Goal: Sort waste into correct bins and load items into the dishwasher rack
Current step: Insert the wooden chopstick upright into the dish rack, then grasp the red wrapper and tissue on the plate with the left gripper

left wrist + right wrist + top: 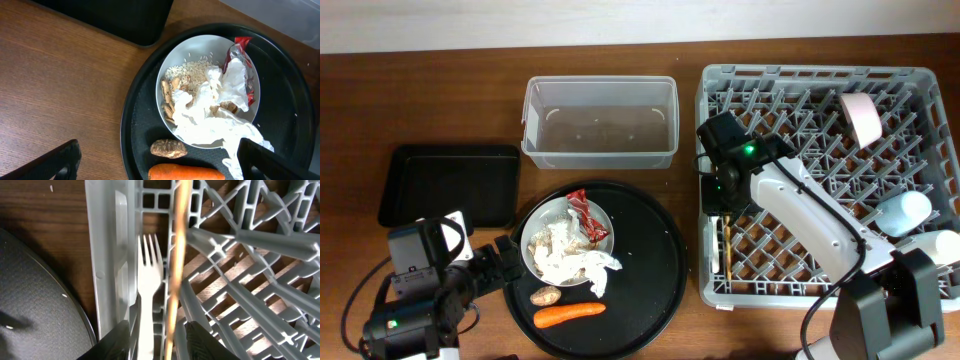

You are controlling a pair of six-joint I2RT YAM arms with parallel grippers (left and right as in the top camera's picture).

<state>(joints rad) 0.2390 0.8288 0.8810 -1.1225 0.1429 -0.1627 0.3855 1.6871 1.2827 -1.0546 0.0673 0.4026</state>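
Right gripper (157, 327): jaws are standing partly spread, pinching nothing. The thin wooden chopsticks (177, 255) are running up between the fingers, blurred.
White plastic fork (149, 270): is lying just beside the chopsticks at their 9 o'clock, inside the dishwasher rack (107, 255), along its wall.
Left gripper (159, 145): jaws are gaping wide, hovering over the round black tray (135, 125).
Small white bowl (200, 45): is sitting on that tray, holding rice scraps (192, 72), crumpled tissue (220, 125) and, at 1 o'clock, a red wrapper (240, 55).
Brown lump (168, 148) and carrot (185, 173): are lying on the tray at the bowl's 6 o'clock.
Clear tub (600, 120): is sitting at the table's 12 o'clock.
Black rectangular tray (448, 185): is sitting at 9 o'clock.
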